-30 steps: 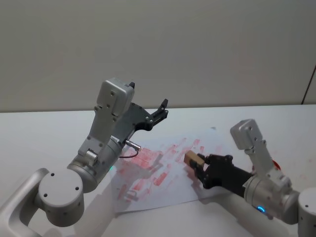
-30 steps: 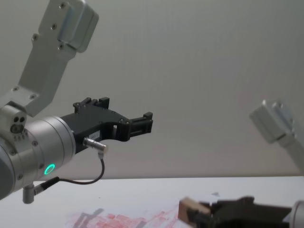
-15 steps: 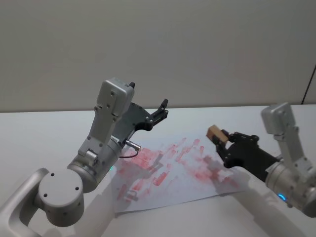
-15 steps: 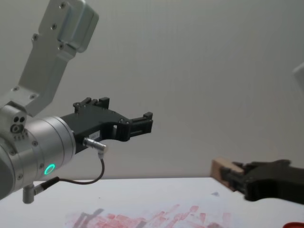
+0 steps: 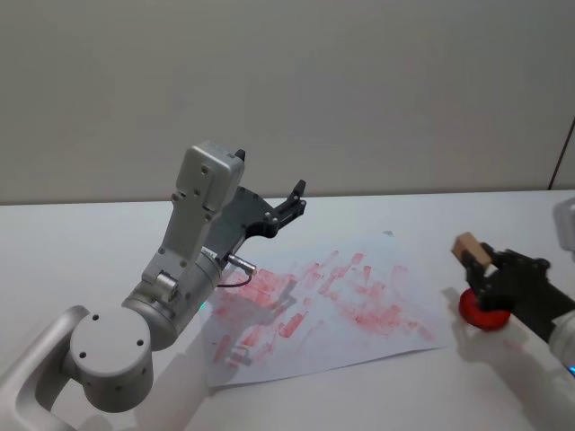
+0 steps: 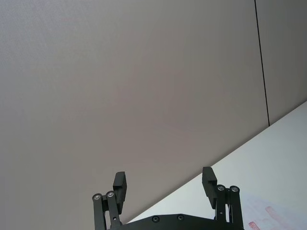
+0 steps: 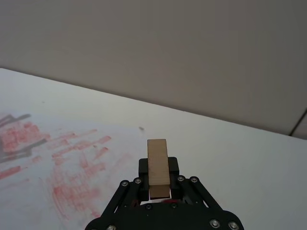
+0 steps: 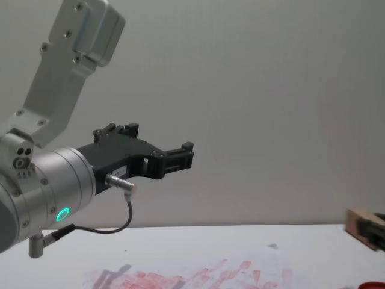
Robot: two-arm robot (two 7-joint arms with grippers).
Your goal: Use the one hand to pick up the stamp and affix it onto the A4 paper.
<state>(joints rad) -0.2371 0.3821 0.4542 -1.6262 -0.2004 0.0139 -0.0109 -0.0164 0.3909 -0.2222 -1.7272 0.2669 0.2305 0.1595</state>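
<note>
A white table runs back to a plain pale wall. On the table lies the A4 paper, a white sheet crowded with smudgy red-pink stamp marks. Just off the paper's right edge, the right gripper hangs above the table. Its black fingers are pressed onto the stamp, a small tan wooden block that sticks up out of the claw. Directly below that gripper, also just off the paper's right edge, sits a red round pad, partly covered by the fingers. The stamp does not touch the pad. The stamp is clear of the paper. Over the paper's far left part, well above the sheet, the left gripper is raised on its silver arm, its fingers spread apart around nothing.
</note>
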